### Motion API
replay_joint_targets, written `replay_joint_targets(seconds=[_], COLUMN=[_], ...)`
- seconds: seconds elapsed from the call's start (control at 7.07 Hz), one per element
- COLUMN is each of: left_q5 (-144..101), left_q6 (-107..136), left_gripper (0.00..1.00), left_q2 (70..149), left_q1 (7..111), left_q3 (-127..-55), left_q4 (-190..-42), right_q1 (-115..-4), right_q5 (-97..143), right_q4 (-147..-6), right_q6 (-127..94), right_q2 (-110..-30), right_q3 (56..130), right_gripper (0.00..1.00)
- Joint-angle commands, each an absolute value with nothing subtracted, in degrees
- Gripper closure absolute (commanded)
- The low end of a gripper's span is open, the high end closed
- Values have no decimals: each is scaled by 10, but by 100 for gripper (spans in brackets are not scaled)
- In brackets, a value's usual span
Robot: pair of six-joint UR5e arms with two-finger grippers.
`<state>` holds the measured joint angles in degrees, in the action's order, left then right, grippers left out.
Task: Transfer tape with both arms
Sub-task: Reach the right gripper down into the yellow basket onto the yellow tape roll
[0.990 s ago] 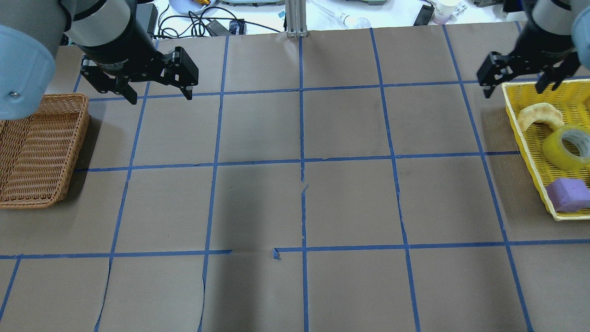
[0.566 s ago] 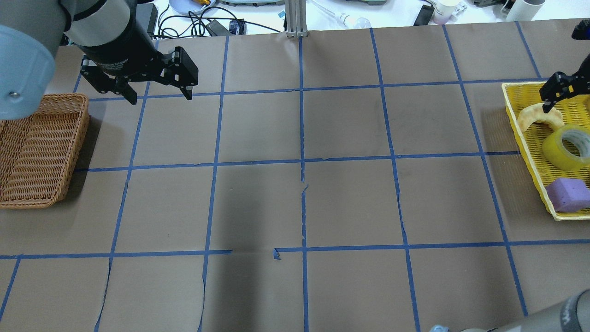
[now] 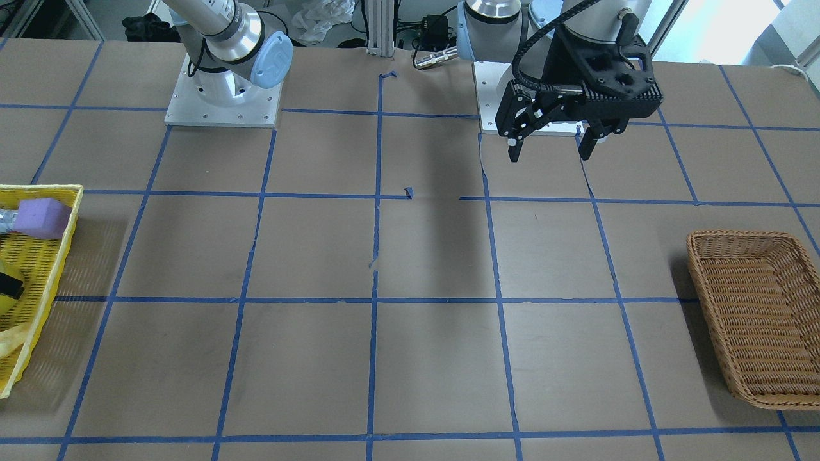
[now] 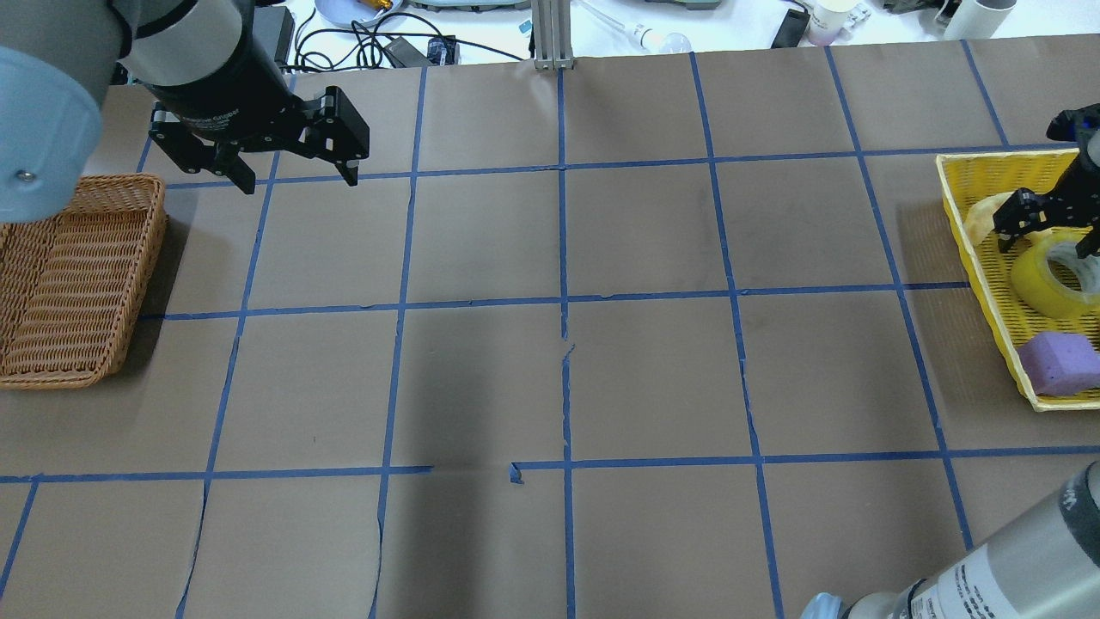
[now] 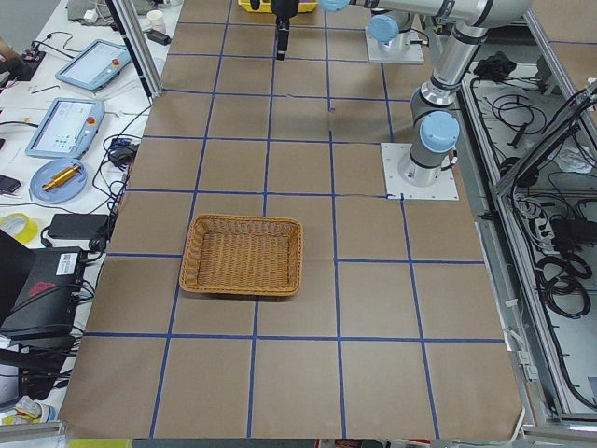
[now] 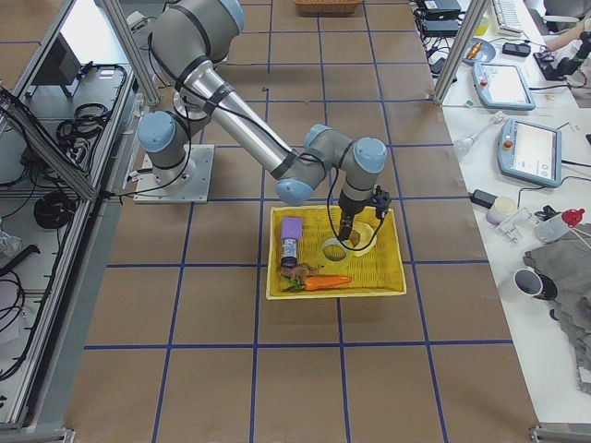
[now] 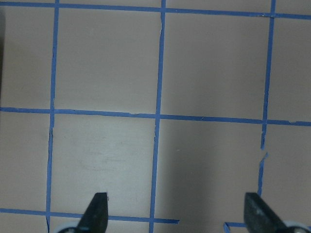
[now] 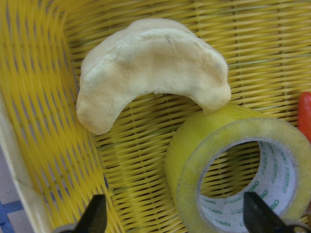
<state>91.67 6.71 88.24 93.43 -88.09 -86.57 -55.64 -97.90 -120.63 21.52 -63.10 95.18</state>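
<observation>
Just over the tape (image 4: 1034, 282), right jaws hang spread

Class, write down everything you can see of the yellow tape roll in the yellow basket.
The tape is a ring of translucent yellow film wound on a white core with green print. It lies flat on the floor of the yellow basket, its hole facing upward with mesh showing through. A pale crescent of bread lies at its top edge, seemingly touching. The right gripper hangs open above it, with no contact visible.

Silver-grey arms (image 6: 240, 120) (light-blue caps (image 3: 272, 59)), black claws (image 3: 549, 156)
</observation>
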Motion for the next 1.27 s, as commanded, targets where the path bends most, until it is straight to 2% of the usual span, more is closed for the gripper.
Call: replay_joint_targets(seconds=[0.0,0.28,0.57,0.85,0.99,1.13], left_q5=[917,917,916,916,916,916], left_q6=[68,68,68,68,68,68], left_gripper=[0,0,0,0,0,0], left_q2=[882,882,882,882,882,882], left_q1=[934,934,934,934,934,934], left_q3=[-881,-881,-880,-880,-880,-880], left_q4=[-866,-866,-866,-867,-867,-867], right_q1=[-555,-554,-552,-541,-541,-546], right_q5=[-987,-987,-990,-983,-979,-978], right_q4=[-1217,-1219,-1244,-1240,-1238,-1231], right_q6=[216,216,214,218,214,214], right_q2=[-626,-622,-614,-615,-626,-648], right_q3=[966,966,967,973,966,966], right_gripper=[1,12,46,94,100,100])
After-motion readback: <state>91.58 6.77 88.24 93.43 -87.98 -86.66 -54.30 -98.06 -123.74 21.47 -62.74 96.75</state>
